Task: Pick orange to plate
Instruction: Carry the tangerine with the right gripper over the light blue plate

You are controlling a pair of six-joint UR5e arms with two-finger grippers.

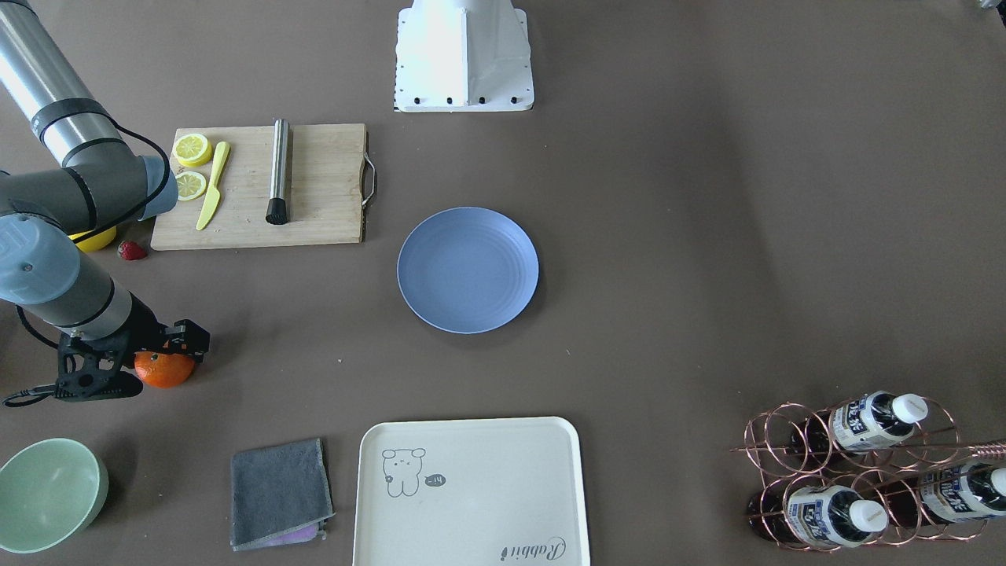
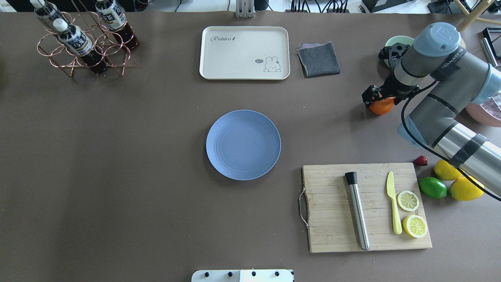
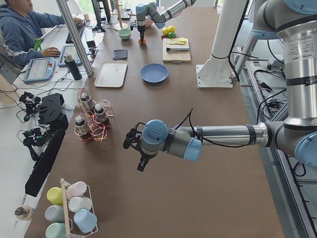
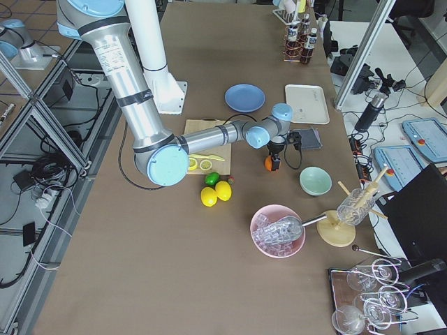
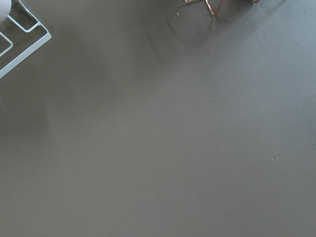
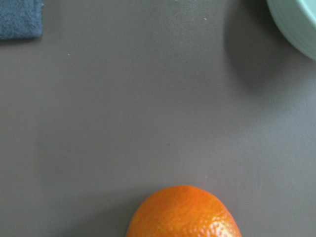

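One step in hand: the grasp. Your right claw [image 1: 177, 346] is down at the orange [image 1: 163, 369], which looks to be resting on the counter [image 2: 117, 156].
Orange: near the bowl [image 1: 49, 491] at the robot's right end of the counter, well apart from the plate [image 2: 243, 145].
Right claw state: its jaws are open about the orange, but you cannot tell whether they are clenched on it. Its black body crowds the fruit, and any contact is hidden.
Left claw [image 3: 140, 161]: seen only in the left side view, hanging over bare counter far from the fruit. It is open.
Next move: you likely need to confirm a firm pinch first. Then lift clear, carry toward the counter's middle, lower onto the plate and let go low, since a round fruit may roll.
Overhead view: gives you the whole route, bare counter between orange and plate, which the wrist views lack.
Right wrist view: shows only the orange's top at the lower edge, plus corners of the bowl and cloth [image 6: 19, 19], with no fingers and no plate.
Left wrist view: mostly bare counter, plus bits of the cup rack and bottle rack.
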